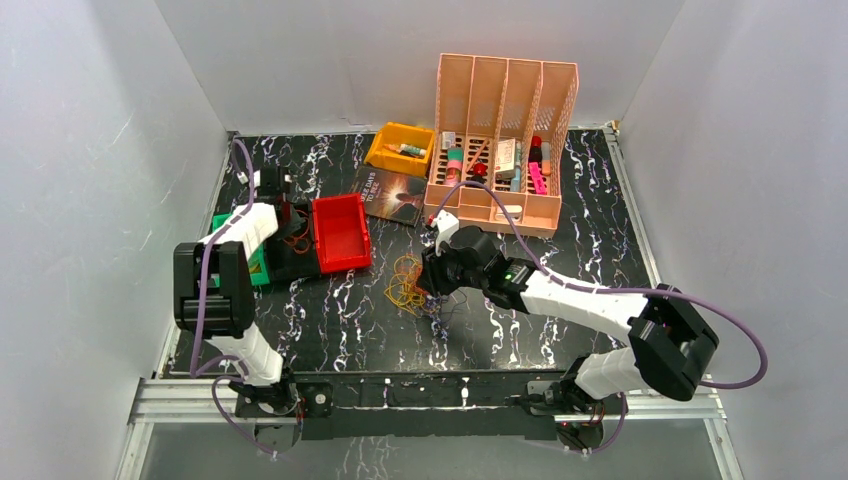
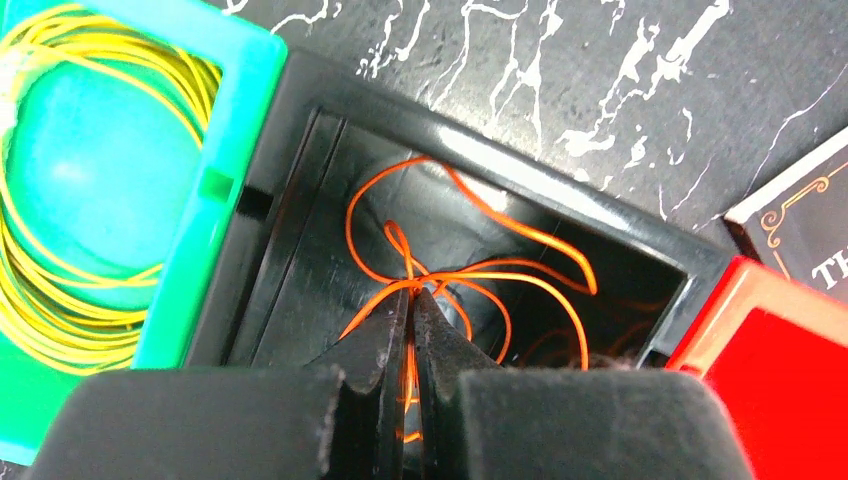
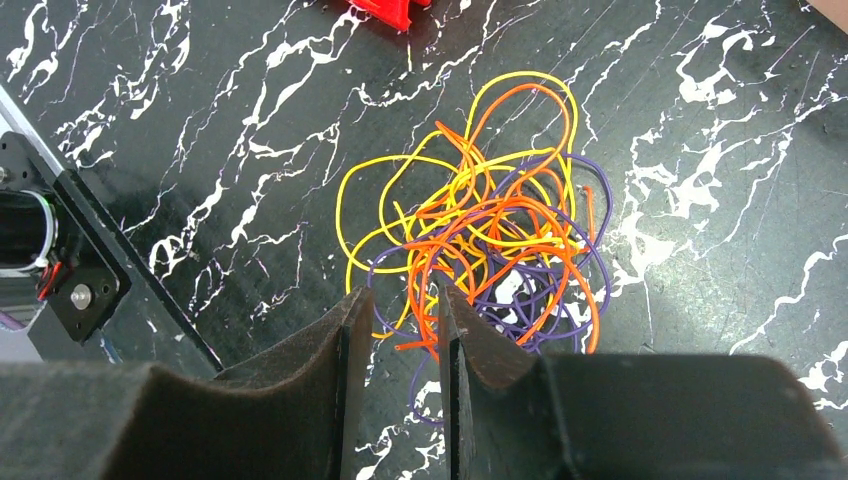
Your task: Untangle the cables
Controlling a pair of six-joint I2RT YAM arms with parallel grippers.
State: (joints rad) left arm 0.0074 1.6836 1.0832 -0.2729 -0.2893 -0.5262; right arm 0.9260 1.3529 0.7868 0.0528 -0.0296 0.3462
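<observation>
A tangle of thin yellow, orange and purple cables [image 3: 490, 235] lies on the black marble table; it also shows in the top view [image 1: 406, 282]. My right gripper [image 3: 402, 295] is open just above the tangle's near edge, and orange strands show between its fingers. My left gripper [image 2: 412, 292] is shut on an orange cable [image 2: 480, 270] whose loops hang into a black bin [image 2: 300, 250]. A coil of yellow cable [image 2: 60, 300] lies in the green bin [image 2: 225, 150] beside it. In the top view the left gripper [image 1: 290, 235] is over the black bin.
A red bin [image 1: 340, 232] stands right of the black one. A dark book [image 1: 392, 195], a yellow bin [image 1: 400, 148] and a pink desk organizer [image 1: 505, 140] with small items stand at the back. White walls enclose the table.
</observation>
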